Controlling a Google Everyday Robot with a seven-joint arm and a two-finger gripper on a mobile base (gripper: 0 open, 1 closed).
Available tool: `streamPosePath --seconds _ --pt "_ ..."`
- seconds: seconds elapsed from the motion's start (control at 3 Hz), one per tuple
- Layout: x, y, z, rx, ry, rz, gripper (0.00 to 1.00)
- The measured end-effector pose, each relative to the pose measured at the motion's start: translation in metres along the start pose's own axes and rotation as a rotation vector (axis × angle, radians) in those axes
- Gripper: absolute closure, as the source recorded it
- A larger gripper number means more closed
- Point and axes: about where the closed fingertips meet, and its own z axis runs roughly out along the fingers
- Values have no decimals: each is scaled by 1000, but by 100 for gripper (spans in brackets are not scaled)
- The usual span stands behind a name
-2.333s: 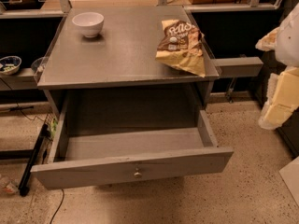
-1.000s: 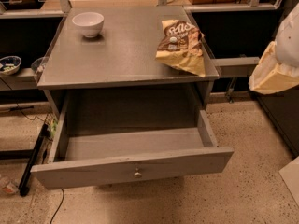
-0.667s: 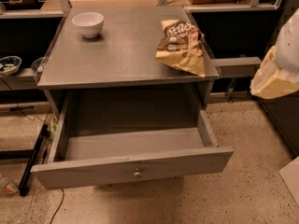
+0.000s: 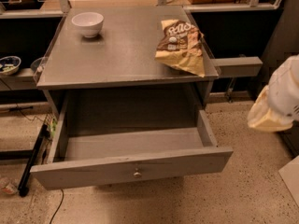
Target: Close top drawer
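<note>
- Top drawer (image 4: 131, 164): pulled fully out of the grey cabinet (image 4: 117, 59). Its interior is bare, and its front panel stands well forward of the cabinet's top edge. The closing has not begun, so the whole travel back into the cabinet is still to be made.
- Knob (image 4: 137, 174): at the centre of the front panel, untouched.
- Gripper (image 4: 271, 111): at the right edge of the view, above the floor (image 4: 243, 190). It is well apart from the drawer and to the right of the front panel's right corner. Whether it is open or closed cannot be told here.
- Bowl (image 4: 88, 23) and chip bag (image 4: 181, 45): both rest on the cabinet top. One corner of the bag overhangs the front right edge above the drawer, though it appears clear of the drawer's path.
- Open room: the floor in front of and to the right of the front panel is free, which suits an approach to the panel's face.
- Edges to mind: the panel's projecting right corner; the side ledge (image 4: 236, 66) on the cabinet's right; and a dark pole (image 4: 32, 160) with cables close by the drawer's left side.
</note>
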Motion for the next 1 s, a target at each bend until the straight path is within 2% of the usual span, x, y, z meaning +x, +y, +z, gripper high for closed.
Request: streamPosePath --seconds 0.33,0.67,1.0 --pt "22 5 53 -48 9 -28 100" --pt "35 2 90 -88 4 -43 100" --pt "37 9 89 -87 5 -42 100"
